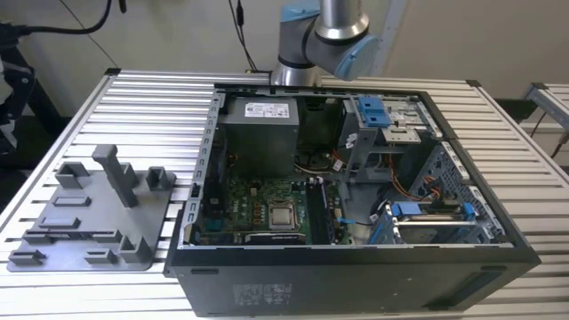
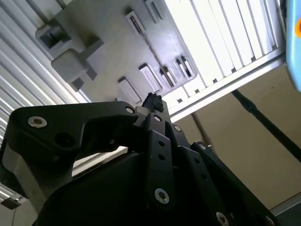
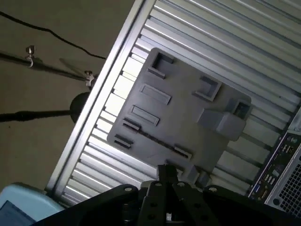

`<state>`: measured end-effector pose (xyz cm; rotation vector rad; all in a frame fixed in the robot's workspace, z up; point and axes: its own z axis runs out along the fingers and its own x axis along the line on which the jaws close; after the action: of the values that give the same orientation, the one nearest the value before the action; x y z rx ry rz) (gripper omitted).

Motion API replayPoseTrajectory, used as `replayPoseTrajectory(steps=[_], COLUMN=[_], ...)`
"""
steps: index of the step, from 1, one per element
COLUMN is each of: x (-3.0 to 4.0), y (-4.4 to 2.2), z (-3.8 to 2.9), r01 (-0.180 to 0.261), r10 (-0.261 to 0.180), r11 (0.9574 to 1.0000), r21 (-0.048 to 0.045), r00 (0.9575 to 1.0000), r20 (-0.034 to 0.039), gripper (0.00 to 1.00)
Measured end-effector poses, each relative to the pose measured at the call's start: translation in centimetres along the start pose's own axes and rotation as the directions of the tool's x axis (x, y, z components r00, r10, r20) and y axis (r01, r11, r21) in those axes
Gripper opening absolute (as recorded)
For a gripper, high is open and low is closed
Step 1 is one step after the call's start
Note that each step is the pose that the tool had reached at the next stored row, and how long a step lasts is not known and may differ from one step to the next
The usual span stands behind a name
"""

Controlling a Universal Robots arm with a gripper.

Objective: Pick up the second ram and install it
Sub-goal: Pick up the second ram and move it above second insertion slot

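Exterior view: ribbed aluminium slat table (image 1: 160,93) with an open black metal computer case (image 1: 356,260) lying on it. Inside the case are a green motherboard (image 1: 258,200) with a square shiny processor (image 1: 282,215), a grey boxy power supply (image 1: 258,130) and blue plastic drive brackets (image 1: 375,110). A thin dark strip (image 1: 316,208) stands upright in the slots just beside the processor. I cannot tell if it is a memory stick. On the exterior view's left sits a matte grey plastic holder tray (image 1: 89,217), with blocks, slots and one tall post. The silver and pale blue arm (image 1: 324,40) rises behind the case.

Second wrist view: the black jointed gripper (image 2: 151,102) hangs above the holder tray (image 2: 108,52), apart from it, with the slats (image 2: 221,42) beyond. The claw is narrow, its links meeting in one dark tip.

First wrist view: the gripper (image 3: 167,173) is again drawn together over the tray (image 3: 178,122). A thin dark line (image 3: 155,139) runs along the tray's long groove. A perforated corner of the case (image 3: 287,179) shows beside the slats (image 3: 225,42).

Where the second ram is, I cannot tell.
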<state>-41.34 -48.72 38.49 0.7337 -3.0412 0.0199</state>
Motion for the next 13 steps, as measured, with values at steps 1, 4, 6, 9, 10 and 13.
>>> replayPoseTrajectory(steps=[1, 4, 6, 9, 10, 13], x=[0.0, 0.01, 0.0, 0.0, 0.0, -0.01], y=[0.0, 0.0, 0.0, 0.0, 0.0, 0.0], z=[0.0, 0.0, 0.0, 0.0, 0.0, 0.0], r01=[0.014, 0.054, 0.081, 0.12, 0.133, 0.166], r10=[-0.014, -0.054, -0.081, -0.12, -0.133, -0.166], r11=[0.9999, 0.9985, 0.9967, 0.9927, 0.9909, 0.986], r21=[0.002, 0.0068, 0.0096, 0.0137, 0.015, 0.0167], r00=[0.9999, 0.9985, 0.9967, 0.9928, 0.9911, 0.9861], r20=[-0.0009, -0.0028, -0.0039, -0.0059, -0.0066, -0.0074], gripper=[0.11, 0.11, 0.11, 0.11, 0.11, 0.11])
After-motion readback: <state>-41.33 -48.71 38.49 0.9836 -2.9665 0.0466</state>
